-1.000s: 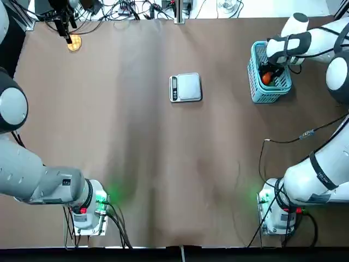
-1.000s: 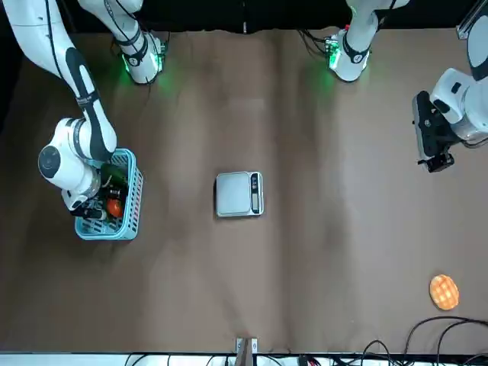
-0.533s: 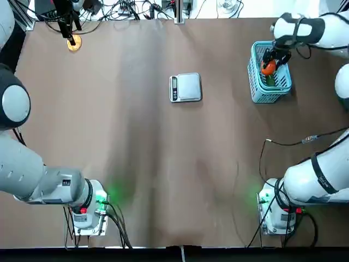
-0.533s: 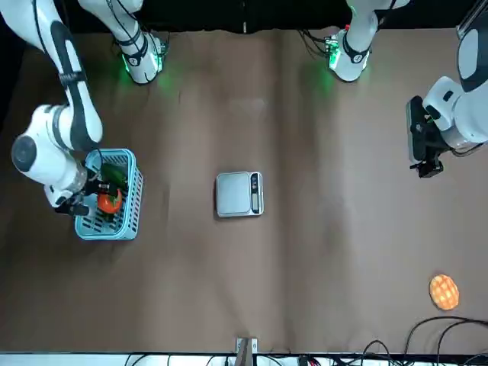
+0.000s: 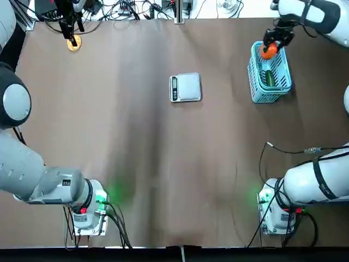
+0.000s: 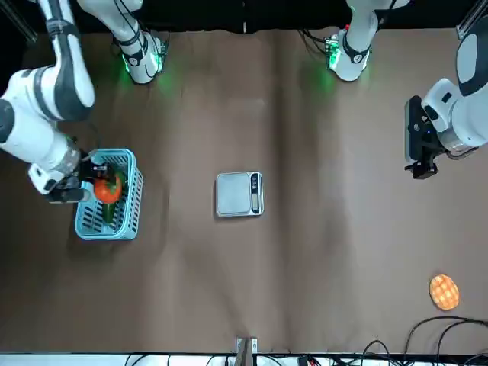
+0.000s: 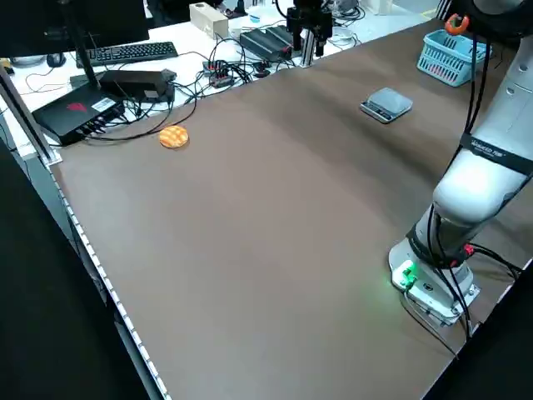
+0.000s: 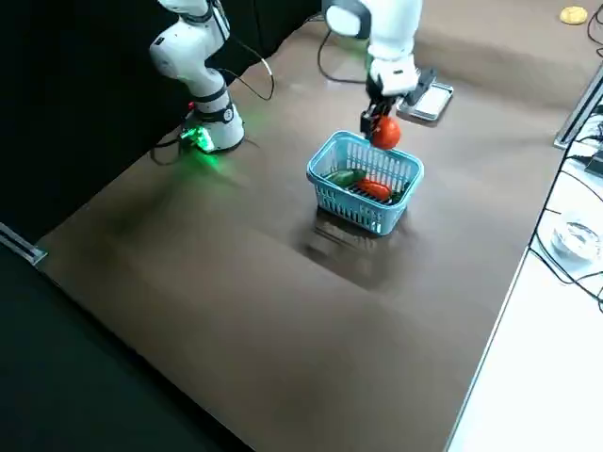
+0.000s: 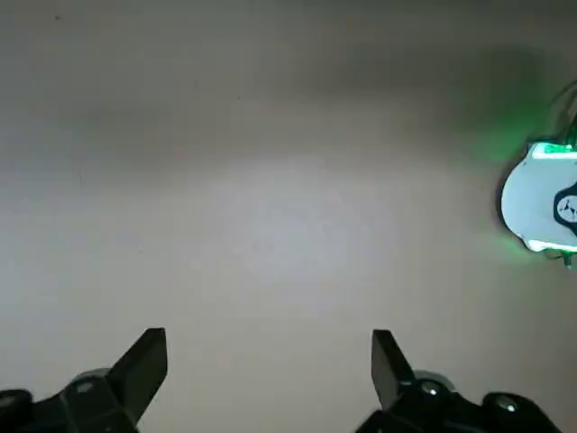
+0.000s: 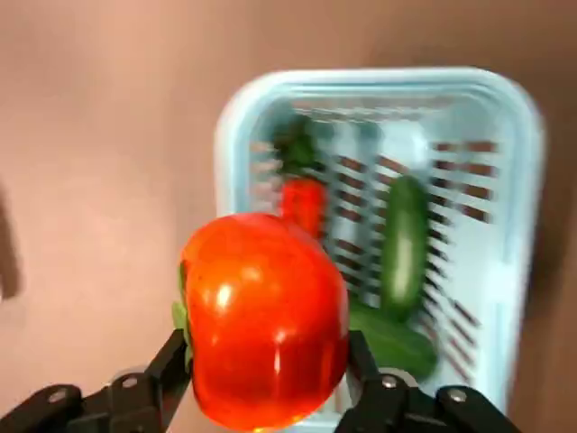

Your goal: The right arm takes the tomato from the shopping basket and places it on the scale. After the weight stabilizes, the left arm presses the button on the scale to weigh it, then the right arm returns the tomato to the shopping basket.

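Tomato (image 10: 266,325) is up in the air now, in the grip of the right gripper (image 10: 266,336). Its 2 fingers hold the tomato by its sides. A second ago the tomato was down inside the blue basket (image 5: 254,79), with the gripper reaching in. Now it hangs over the basket's far end, near the corner on the scale's side. So the picking-up part looks done, and the carrying part can start.

The other food is in the basket: 2 green vegetables (image 10: 404,248) and 1 red pepper (image 10: 304,206).

The scale (image 5: 188,87) has not moved, and its plate has nothing on it. That is good, because the tomato should go there next. The right arm (image 6: 61,152) should keep it high past the rim, then set it down softly in the middle. It is round, so it could roll off if let go too soon.

The left gripper (image 9: 270,334) is open and empty, near the yellow round thing (image 5: 74,42). It has only shifted a little. Its turn to press comes later.
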